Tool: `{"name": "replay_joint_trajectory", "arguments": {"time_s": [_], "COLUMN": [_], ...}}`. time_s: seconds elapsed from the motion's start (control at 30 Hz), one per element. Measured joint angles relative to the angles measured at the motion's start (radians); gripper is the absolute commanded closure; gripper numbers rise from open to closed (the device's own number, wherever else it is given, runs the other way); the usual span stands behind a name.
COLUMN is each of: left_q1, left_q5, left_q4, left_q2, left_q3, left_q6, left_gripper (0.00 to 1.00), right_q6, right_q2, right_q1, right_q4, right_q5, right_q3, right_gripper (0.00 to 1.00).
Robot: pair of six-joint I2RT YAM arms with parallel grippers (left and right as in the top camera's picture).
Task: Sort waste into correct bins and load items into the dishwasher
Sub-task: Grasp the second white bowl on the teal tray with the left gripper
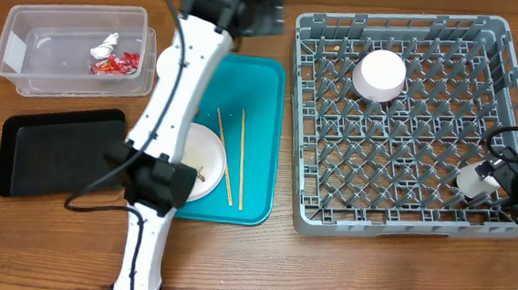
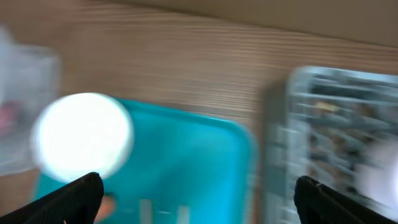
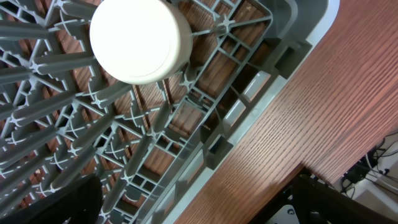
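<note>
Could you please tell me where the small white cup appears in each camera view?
Overhead: small white cup at the right, just inside the right wall of the grey dish rack.
Left wrist: cup not identifiable; the view is blurred.
Right wrist: cup at upper left, in the rack.
Shared landmark: the grey dish rack, in all three views.

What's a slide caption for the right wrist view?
Open right gripper over a white cup resting on pegs of the grey dish rack near its edge, wooden table beyond.

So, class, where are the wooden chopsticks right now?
Overhead view: the chopsticks lie side by side on the teal tray, just right of the white plate and left of the grey dish rack.
</note>
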Motion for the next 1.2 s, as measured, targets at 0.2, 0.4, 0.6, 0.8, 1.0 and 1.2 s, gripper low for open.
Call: {"name": "replay_joint_trajectory", "arguments": {"time_s": [0.2, 0.4, 0.6, 0.8, 1.0, 1.2], "left_q1": [0.112, 0.159, 0.157, 0.153, 0.154, 0.153], "left_q5": [-0.055, -0.011, 0.024, 0.031, 0.035, 0.042], "left_q4": [-0.032, -0.041, -0.071, -0.108, -0.126, -0.121], "left_q2": [0.09, 0.172, 0.23, 0.278, 0.317, 0.32], "left_q3": [-0.003, -0.007, -0.008, -0.009, -0.012, -0.012], "left_q6": [0.007, 0.014, 0.033, 0.039, 0.041, 0.047], "left_gripper": [0.05, 0.12, 0.26, 0.38, 0.66, 0.85], "right_q6": [0.0, 0.0, 0.0, 0.0, 0.0, 0.0], "right_q2": [0.0, 0.0, 0.0, 0.0, 0.0, 0.0], "right_q1": [0.0, 0.0, 0.0, 0.0, 0.0, 0.0], "right_q4": [-0.001, 0.0, 0.0, 0.0, 0.0, 0.001], "right_q5": [-0.003, -0.003, -0.003, -0.003, -0.003, -0.003], "right_q3": [0.0, 0.0, 0.0, 0.0, 0.0, 0.0], "right_gripper": [0.0, 0.0, 0.0, 0.0, 0.0, 0.0]}}
